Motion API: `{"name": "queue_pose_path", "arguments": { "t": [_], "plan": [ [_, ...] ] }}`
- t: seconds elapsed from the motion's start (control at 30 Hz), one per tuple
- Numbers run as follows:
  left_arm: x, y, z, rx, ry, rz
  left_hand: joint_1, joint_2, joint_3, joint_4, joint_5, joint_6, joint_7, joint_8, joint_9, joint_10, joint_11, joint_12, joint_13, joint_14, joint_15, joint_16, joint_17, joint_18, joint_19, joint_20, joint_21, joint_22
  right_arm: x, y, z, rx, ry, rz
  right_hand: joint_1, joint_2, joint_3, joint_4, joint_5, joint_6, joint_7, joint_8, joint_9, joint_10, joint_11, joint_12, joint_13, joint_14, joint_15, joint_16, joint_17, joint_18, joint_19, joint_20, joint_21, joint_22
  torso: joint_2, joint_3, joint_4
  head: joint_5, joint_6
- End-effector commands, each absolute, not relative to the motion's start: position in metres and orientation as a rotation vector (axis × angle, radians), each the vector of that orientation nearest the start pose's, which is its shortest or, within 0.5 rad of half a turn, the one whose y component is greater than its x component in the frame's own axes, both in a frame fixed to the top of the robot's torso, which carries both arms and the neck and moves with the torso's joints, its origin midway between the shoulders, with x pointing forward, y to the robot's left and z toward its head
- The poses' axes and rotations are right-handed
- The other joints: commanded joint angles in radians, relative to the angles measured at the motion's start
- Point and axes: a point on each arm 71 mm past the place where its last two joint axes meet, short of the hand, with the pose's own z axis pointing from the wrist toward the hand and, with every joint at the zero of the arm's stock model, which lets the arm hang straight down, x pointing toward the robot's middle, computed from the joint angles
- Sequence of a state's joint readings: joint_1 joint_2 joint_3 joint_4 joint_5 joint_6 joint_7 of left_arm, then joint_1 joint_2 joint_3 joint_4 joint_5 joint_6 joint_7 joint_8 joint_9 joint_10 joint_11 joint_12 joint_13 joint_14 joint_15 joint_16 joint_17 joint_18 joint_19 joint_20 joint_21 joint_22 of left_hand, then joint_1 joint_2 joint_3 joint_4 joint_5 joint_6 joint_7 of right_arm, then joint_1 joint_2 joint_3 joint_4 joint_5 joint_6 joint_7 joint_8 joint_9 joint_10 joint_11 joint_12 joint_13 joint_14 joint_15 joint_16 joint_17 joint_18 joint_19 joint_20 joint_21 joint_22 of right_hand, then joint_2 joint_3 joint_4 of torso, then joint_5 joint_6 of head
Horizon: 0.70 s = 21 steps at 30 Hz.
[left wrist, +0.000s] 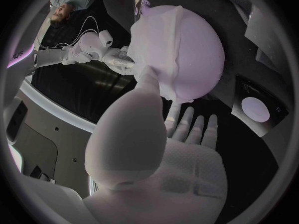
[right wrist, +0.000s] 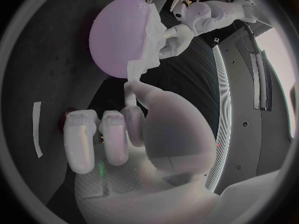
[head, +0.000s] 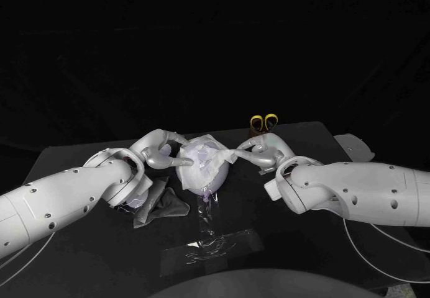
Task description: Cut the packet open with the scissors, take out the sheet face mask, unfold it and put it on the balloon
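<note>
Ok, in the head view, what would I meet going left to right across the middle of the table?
Left hand → balloon with the mask draped on it → right hand.

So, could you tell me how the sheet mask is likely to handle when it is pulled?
Probably floppy: the sheet mask drapes and wrinkles over the balloon. It likely clings, since it lies close against the curve. It looks thin, so it may tear if the right robot hand, holding its edge, pulls hard.
</note>
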<state>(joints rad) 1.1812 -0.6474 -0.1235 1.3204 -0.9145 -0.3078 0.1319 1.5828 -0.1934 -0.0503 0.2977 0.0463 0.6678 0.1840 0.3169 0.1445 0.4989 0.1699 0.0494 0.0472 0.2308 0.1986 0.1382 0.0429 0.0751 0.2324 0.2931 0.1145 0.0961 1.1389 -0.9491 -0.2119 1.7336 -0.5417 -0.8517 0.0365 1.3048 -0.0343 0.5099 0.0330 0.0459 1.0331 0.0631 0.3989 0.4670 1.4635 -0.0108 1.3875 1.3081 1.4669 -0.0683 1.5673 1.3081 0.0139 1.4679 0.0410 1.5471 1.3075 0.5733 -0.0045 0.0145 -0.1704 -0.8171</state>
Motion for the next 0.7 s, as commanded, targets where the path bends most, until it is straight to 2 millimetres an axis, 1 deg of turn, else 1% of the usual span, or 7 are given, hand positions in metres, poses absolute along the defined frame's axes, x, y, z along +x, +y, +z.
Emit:
{"name": "queue_pose_path", "arguments": {
  "t": [0.03,0.17,0.2,0.23,0.37,0.7],
  "plan": [
    [0.5008,0.1541,-0.2348,-0.216,1.807,-1.042,0.002,0.009,0.004,0.000,0.004,0.008,0.018,0.001,0.001,0.006,0.002,-0.002,0.001,0.005,-0.002,-0.004,0.000,-0.011,-0.006,-0.002,-0.006,-0.001,0.4113,-0.2273,-0.2451,0.864,1.617,0.847,-0.009,0.001,0.042,-0.035,0.003,0.000,-0.006,0.045,0.094,0.039,-0.007,0.004,0.147,0.104,-0.008,0.003,0.263,-0.009,0.093,-0.006,0.006,0.257,0.001,0.0006,-0.0004,-0.002,0.001],
    [0.5010,0.1547,-0.2349,-0.218,1.807,-1.040,0.002,0.009,0.004,0.000,0.004,0.008,0.018,0.001,0.001,0.006,0.002,-0.002,0.001,0.005,-0.002,-0.004,0.000,-0.011,-0.006,-0.002,-0.006,-0.001,0.4101,-0.2300,-0.2425,0.865,1.627,0.844,-0.012,0.000,0.047,-0.038,0.003,-0.001,-0.006,0.048,0.097,0.039,-0.007,0.004,0.147,0.104,-0.008,0.003,0.263,-0.009,0.093,-0.006,0.007,0.257,0.000,0.0009,-0.0011,-0.002,0.003],
    [0.5010,0.1548,-0.2349,-0.218,1.807,-1.040,0.002,0.009,0.004,0.000,0.004,0.008,0.018,0.001,0.001,0.006,0.002,-0.002,0.001,0.005,-0.002,-0.004,0.000,-0.011,-0.006,-0.002,-0.006,-0.001,0.4100,-0.2306,-0.2423,0.865,1.634,0.842,-0.012,0.000,0.047,-0.038,0.003,-0.001,-0.006,0.048,0.097,0.039,-0.007,0.004,0.147,0.104,-0.008,0.003,0.263,-0.009,0.093,-0.006,0.007,0.257,0.001,0.0019,0.0004,-0.002,0.002],
    [0.5010,0.1549,-0.2349,-0.218,1.806,-1.039,0.002,0.009,0.004,0.000,0.004,0.008,0.018,0.001,0.001,0.006,0.002,-0.002,0.001,0.005,-0.002,-0.004,0.000,-0.011,-0.006,-0.002,-0.006,-0.001,0.4100,-0.2310,-0.2423,0.865,1.641,0.840,-0.014,-0.001,0.049,-0.039,0.003,-0.001,-0.006,0.049,0.099,0.040,-0.007,0.005,0.148,0.104,-0.008,0.003,0.263,-0.010,0.094,-0.006,0.008,0.258,0.001,0.0022,0.0005,-0.001,0.003],
    [0.5010,0.1552,-0.2350,-0.219,1.806,-1.038,0.002,0.009,0.004,0.000,0.004,0.008,0.018,0.001,0.001,0.006,0.002,-0.002,0.001,0.005,-0.002,-0.004,0.000,-0.011,-0.006,-0.002,-0.006,-0.001,0.4096,-0.2321,-0.2445,0.869,1.696,0.827,-0.015,-0.002,0.051,-0.040,0.003,-0.002,-0.006,0.050,0.100,0.040,-0.007,0.007,0.149,0.104,-0.008,0.003,0.263,-0.009,0.093,-0.006,0.007,0.257,0.001,0.0014,-0.0003,-0.001,0.004],
    [0.5014,0.1555,-0.2353,-0.221,1.804,-1.034,0.001,0.004,0.003,0.000,0.004,0.004,0.017,-0.001,0.000,0.004,0.000,-0.003,0.000,0.005,-0.001,-0.005,0.001,-0.011,-0.006,-0.002,-0.006,-0.001,0.4084,-0.2359,-0.2477,0.847,1.835,0.764,-0.020,-0.003,0.055,-0.043,0.003,-0.003,-0.006,0.052,0.103,0.040,-0.007,0.006,0.149,0.104,-0.008,0.003,0.263,-0.009,0.093,-0.006,0.006,0.257,0.001,0.0011,0.0003,-0.003,0.007]
  ]
}}
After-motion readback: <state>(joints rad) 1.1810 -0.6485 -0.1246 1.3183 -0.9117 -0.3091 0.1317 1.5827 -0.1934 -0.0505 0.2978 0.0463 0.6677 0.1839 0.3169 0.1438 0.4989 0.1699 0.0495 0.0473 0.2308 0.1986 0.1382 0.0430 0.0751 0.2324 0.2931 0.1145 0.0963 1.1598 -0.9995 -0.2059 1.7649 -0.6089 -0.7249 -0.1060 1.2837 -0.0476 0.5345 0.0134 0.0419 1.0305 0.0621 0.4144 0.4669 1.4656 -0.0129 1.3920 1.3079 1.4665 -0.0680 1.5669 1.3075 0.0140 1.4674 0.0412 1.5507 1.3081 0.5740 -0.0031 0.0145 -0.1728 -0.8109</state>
